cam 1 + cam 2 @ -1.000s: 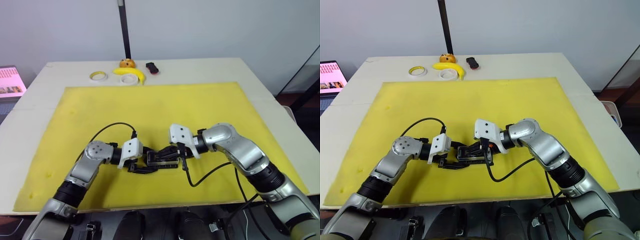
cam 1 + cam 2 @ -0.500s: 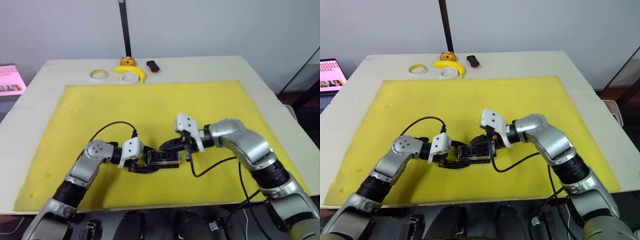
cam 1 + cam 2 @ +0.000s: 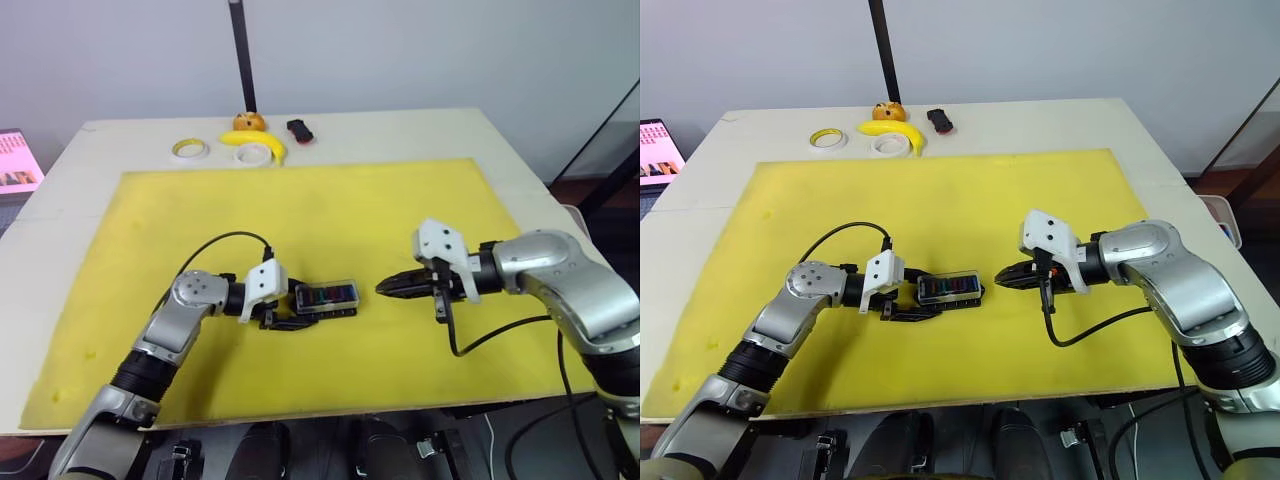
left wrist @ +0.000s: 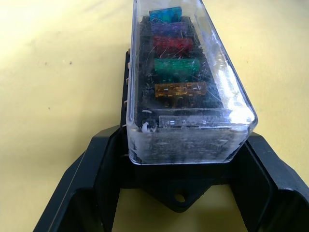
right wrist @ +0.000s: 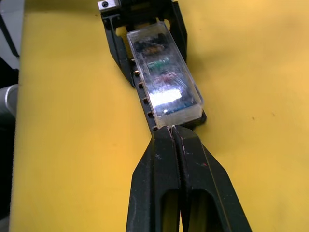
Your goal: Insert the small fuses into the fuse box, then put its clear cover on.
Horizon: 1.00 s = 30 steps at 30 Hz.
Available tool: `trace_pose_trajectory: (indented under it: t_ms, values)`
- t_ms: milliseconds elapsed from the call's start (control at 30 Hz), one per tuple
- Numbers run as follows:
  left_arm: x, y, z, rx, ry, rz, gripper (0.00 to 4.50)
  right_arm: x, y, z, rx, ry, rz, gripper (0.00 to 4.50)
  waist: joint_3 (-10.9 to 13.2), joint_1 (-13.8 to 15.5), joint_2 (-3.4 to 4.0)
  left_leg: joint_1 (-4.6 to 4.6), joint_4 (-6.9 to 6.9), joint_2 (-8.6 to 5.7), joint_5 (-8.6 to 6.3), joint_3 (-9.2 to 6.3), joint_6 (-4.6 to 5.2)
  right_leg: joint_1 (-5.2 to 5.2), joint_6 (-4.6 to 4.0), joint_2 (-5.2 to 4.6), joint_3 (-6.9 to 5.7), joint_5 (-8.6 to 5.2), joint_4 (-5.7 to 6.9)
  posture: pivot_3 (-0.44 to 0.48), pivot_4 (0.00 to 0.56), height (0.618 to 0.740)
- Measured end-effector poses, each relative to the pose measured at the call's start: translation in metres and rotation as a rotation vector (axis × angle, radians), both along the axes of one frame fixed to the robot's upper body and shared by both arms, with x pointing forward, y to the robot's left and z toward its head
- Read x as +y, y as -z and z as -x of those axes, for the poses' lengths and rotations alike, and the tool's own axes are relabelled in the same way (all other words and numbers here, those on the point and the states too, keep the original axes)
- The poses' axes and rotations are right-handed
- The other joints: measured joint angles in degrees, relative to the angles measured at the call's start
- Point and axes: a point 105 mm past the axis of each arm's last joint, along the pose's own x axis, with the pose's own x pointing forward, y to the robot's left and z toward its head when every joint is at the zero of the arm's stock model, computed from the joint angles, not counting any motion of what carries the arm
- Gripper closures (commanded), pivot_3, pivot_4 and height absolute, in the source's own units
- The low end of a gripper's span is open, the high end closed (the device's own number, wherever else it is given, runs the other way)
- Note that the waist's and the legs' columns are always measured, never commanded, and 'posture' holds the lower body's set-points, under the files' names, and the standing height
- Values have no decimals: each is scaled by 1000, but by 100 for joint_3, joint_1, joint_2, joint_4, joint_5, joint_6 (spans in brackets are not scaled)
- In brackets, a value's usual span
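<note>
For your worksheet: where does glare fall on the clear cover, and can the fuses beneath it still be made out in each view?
Left wrist view: the clear cover shows white glare along one edge and scratches, yet the small fuses read clearly by colour. Right wrist view: a bright patch on the cover washes out the fuses beneath it. Left eye view: the fuse box shows coloured specks, no strong glare.

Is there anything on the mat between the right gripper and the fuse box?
Nothing: in the left eye view, bare yellow mat separates the right gripper from the fuse box.
</note>
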Motion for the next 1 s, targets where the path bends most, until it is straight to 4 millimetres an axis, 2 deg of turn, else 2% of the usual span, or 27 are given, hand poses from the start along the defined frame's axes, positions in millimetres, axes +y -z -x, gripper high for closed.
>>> trace_pose_trajectory:
  t_ms: [33, 67, 167, 267, 433, 500, 667, 767, 867, 1000]
  values:
    - [1, 1, 0, 6, -1, -9, 683, -1, 0, 0, -3, 6, -1, 4500, 0, -9, 0, 0, 0, 0, 0, 1, 0, 0, 0, 0, 0, 0, 0, 0, 150, 740]
    - [3, 1, 0, 12, -5, -17, 150, -1, 0, 0, -5, 10, -1, 4500, 0, -14, 0, 0, 0, 0, 0, 1, 0, 0, 0, 0, 0, 0, 0, 0, 150, 740]
    - [11, -1, -1, 18, -7, -49, 48, -1, 0, 0, -12, 16, 1, 4500, 0, -26, 0, 0, -2, 1, 0, 1, 0, -3, 0, 1, 0, -1, 0, 0, 150, 740]
    - [25, -2, 3, 34, -12, -83, 0, -3, 1, 1, -20, 21, 11, 3671, 0, -97, 0, 0, -5, 3, 0, 1, 0, -4, 0, 1, 2, -1, 0, 0, 150, 740]
    - [66, -11, 15, 79, -84, -136, 0, -15, -4, 0, -59, 28, 71, 1056, 4, -142, 3, 1, -12, 18, -1, 7, 0, -14, -2, 3, 7, -1, 0, 0, 150, 740]
    - [83, -21, 19, 101, -139, -142, 0, -20, -7, 0, -74, 20, 92, 52, 15, -116, 7, 0, -13, 20, -1, 8, 0, -17, -2, 2, 6, -2, -1, 0, 150, 740]
    - [105, -63, 29, 77, -231, -119, 0, -36, -16, 2, -93, 5, 138, 14, 39, -88, 8, -8, -11, 2, -1, 11, -1, -18, -2, -13, 6, -2, -8, 0, 150, 740]
    - [121, -81, 44, 76, -291, -129, 0, -51, -23, 6, -89, 6, 179, 14, 65, -106, 3, -12, -12, 2, -3, 18, 1, -21, -1, -15, 9, -2, -14, 0, 150, 740]
    - [133, -88, 56, 72, -338, -162, 0, -64, -28, 7, -83, 13, 210, 14, 76, -112, 9, -11, -13, 5, -4, 22, 2, -25, -1, -14, 13, -2, -11, 0, 150, 740]
    - [137, -88, 69, 93, -364, -175, 0, -73, -27, 6, -77, 13, 224, 14, 84, -104, 15, -9, -12, 10, -3, 22, 1, -26, -2, -11, 13, -2, -7, 0, 150, 740]
